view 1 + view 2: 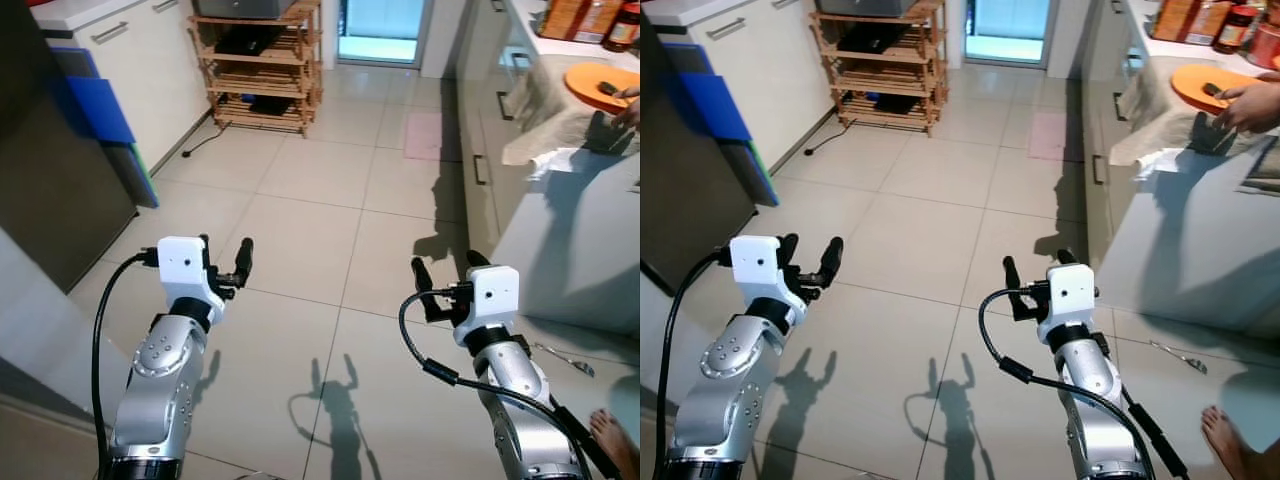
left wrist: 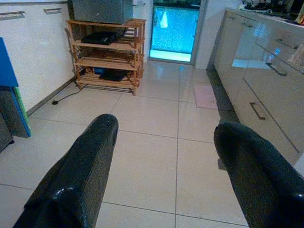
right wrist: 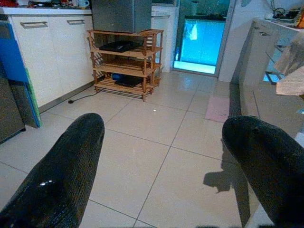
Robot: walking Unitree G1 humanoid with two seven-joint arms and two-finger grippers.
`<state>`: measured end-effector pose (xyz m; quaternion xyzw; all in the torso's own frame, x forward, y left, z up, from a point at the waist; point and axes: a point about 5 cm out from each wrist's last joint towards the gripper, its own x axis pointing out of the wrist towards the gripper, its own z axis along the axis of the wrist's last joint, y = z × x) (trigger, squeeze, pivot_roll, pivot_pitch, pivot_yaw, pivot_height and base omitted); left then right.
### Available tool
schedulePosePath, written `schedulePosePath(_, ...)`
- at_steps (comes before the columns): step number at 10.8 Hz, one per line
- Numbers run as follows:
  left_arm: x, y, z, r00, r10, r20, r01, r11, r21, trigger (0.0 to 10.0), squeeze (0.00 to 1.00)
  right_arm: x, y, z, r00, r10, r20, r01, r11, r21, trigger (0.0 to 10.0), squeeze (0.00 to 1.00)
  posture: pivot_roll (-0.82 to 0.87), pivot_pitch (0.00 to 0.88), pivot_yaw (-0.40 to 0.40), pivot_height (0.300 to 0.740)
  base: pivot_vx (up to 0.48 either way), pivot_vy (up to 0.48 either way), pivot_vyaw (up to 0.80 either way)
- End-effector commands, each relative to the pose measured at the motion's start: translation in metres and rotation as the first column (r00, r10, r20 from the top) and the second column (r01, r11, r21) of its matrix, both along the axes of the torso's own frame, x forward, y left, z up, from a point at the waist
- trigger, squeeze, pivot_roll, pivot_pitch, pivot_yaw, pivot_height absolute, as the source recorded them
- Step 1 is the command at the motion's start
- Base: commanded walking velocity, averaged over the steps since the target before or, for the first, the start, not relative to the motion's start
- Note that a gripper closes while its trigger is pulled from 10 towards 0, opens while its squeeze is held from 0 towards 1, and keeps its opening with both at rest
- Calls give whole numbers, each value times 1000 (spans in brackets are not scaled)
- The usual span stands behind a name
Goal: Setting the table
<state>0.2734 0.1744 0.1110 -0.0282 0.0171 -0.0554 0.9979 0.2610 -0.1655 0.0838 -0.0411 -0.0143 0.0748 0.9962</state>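
Left gripper (image 1: 224,258): held out over the tiled floor (image 1: 310,190) at the left of the head views; its two black fingers are spread apart and nothing is held between them. In the left wrist view the fingers (image 2: 78,175) are seen wide apart with bare tiles between them.

Right gripper (image 1: 444,274): held out at the right, just beside the edge of the white table (image 1: 580,250); its fingers are parted and nothing is gripped. In the right wrist view the fingers (image 3: 61,175) are seen well apart over the floor.

Spoon (image 1: 566,359): a metal spoon is laid on the tiled floor, just to the right of the right arm, untouched by either gripper.

Orange plate (image 1: 600,85): set at the far right on the counter, with a small dark object lying on it; a person's hand (image 1: 1250,105) is seen at the plate.

Cloth (image 1: 545,115): a beige cloth is draped over the counter edge below the plate.

Person's foot (image 1: 615,440): a bare foot is seen at the lower right corner.

Wooden rack (image 1: 258,70): stood against the far wall, dark items on its shelves.

Blue boards (image 1: 100,110): leaned against the dark appliance at the left.

Pink mat (image 1: 428,135): laid on the floor beside the right-hand cabinets.

Glass door (image 1: 380,30): seen at the far end of the room.
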Motion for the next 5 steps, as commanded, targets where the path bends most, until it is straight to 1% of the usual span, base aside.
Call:
schedulePosePath(1,-1,2,-3,1000,7,-15,-7,1000,10,10000,0,2,1,3,1000,8,18,-8,1000,4,10000,0,-111,0,46,740,0,0,0)
schedulePosePath(4,0,2,0,1000,11,-4,-11,1000,22,10000,0,2,5,6,1000,9,25,-9,1000,6,10000,0,-101,0,42,740,0,0,0)
schedulePosePath(5,-2,2,-2,1000,6,-4,-6,1000,28,10000,0,1,0,8,999,-17,34,17,1000,4,10000,0,-101,0,42,740,0,0,0)
